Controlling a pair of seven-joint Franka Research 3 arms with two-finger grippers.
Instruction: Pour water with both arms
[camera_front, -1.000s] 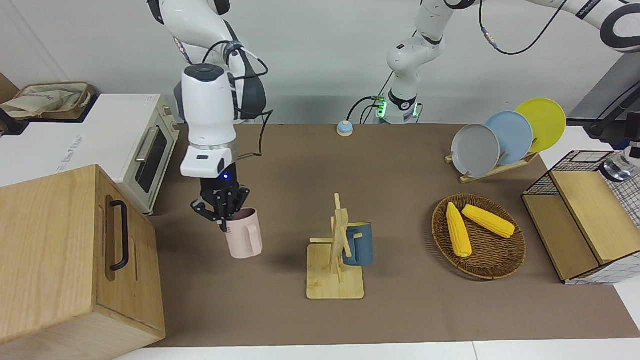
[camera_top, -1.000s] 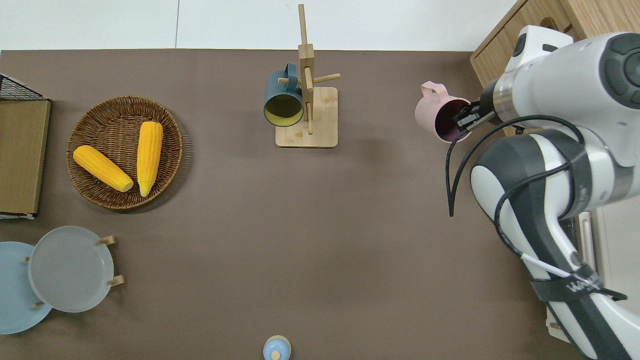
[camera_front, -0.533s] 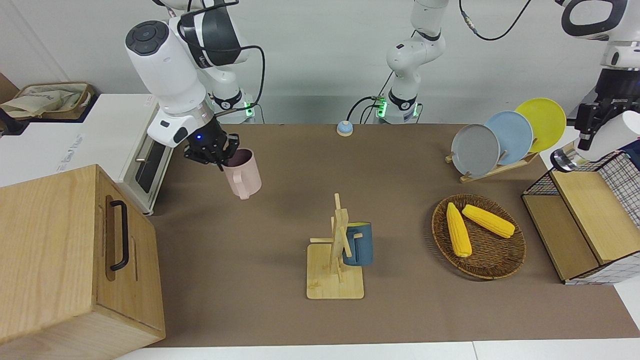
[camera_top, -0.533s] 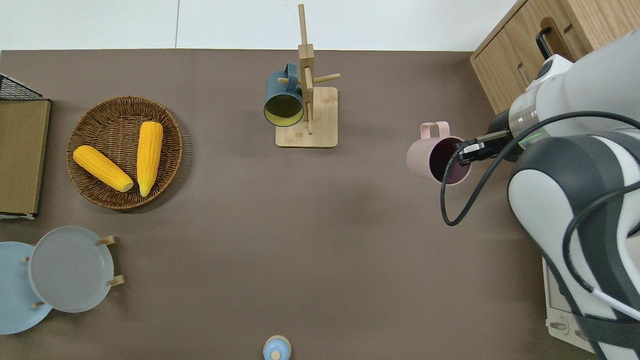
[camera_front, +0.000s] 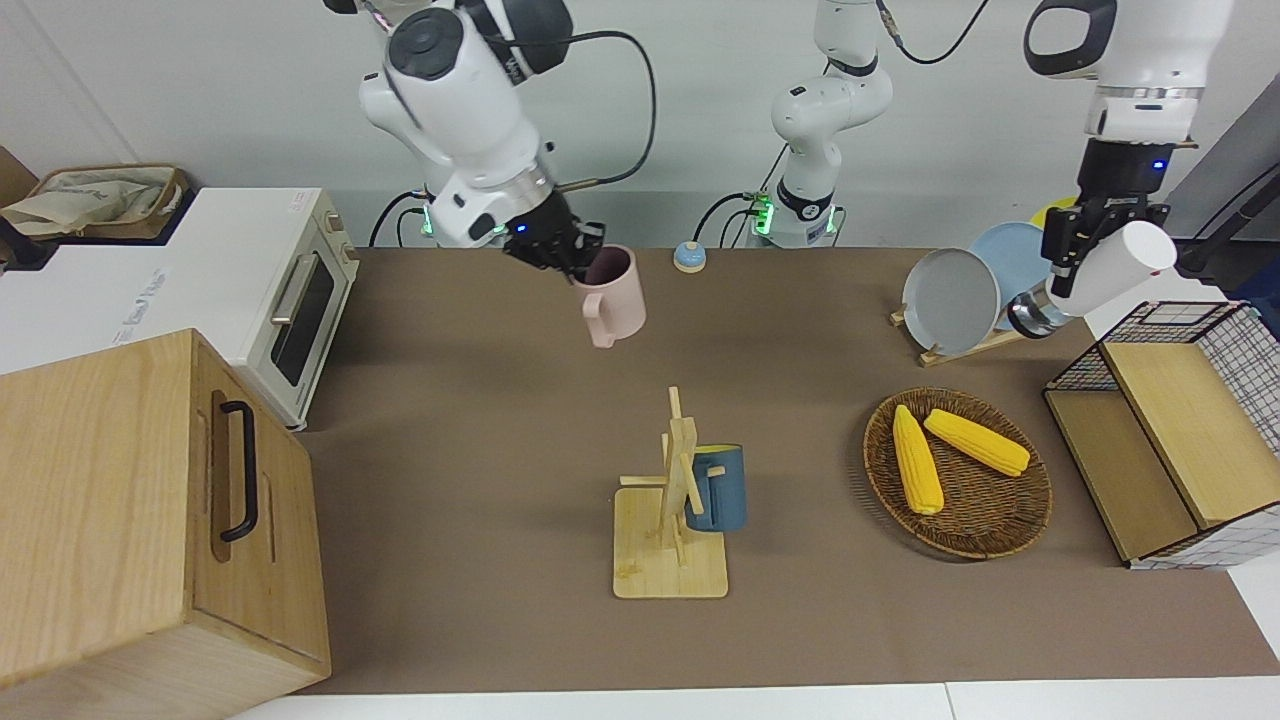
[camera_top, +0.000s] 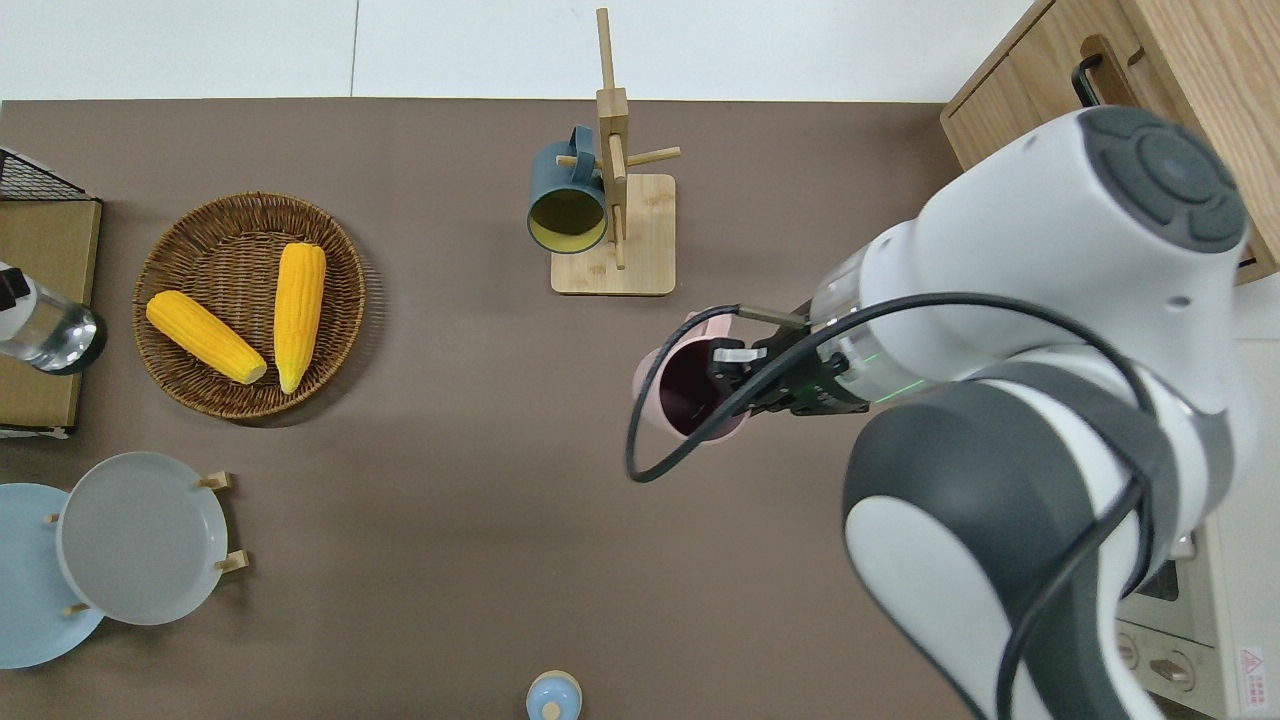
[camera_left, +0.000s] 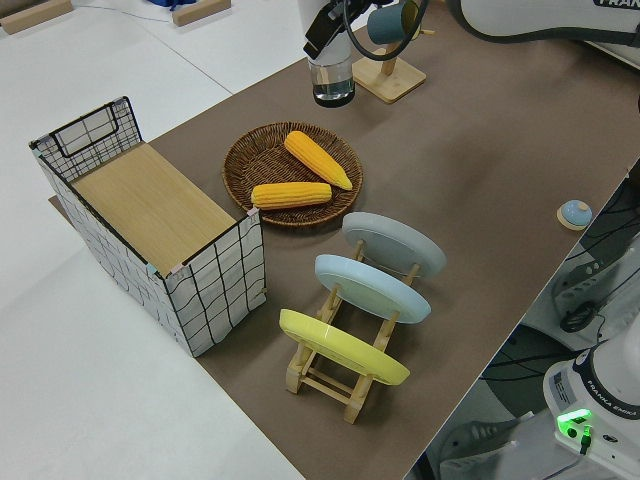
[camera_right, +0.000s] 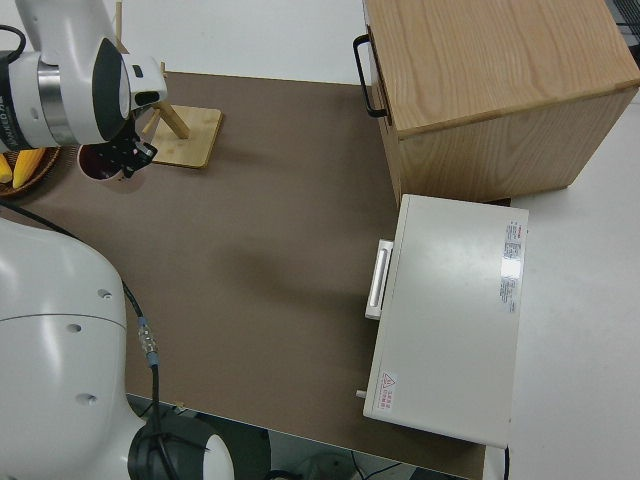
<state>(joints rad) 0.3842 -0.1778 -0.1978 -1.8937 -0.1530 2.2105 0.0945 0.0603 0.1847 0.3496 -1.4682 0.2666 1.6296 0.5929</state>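
My right end effector (camera_front: 565, 250) grips the pink mug (camera_front: 612, 297) by its rim, lifted over the middle of the desk (camera_front: 480, 420). My left end effector (camera_front: 1085, 235) clamps a tilted water bottle (camera_front: 1092, 278) over the wicker basket (camera_front: 1190, 440).

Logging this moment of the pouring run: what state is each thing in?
Right gripper: shut on pink mug's rim.
Pink mug: held aloft, upright, over the table's middle.
Left gripper: shut on clear bottle.
Clear bottle with white sleeve: held aloft, tilted.
Dark blue mug: hanging on the wooden rack.
Toaster oven: door closed.
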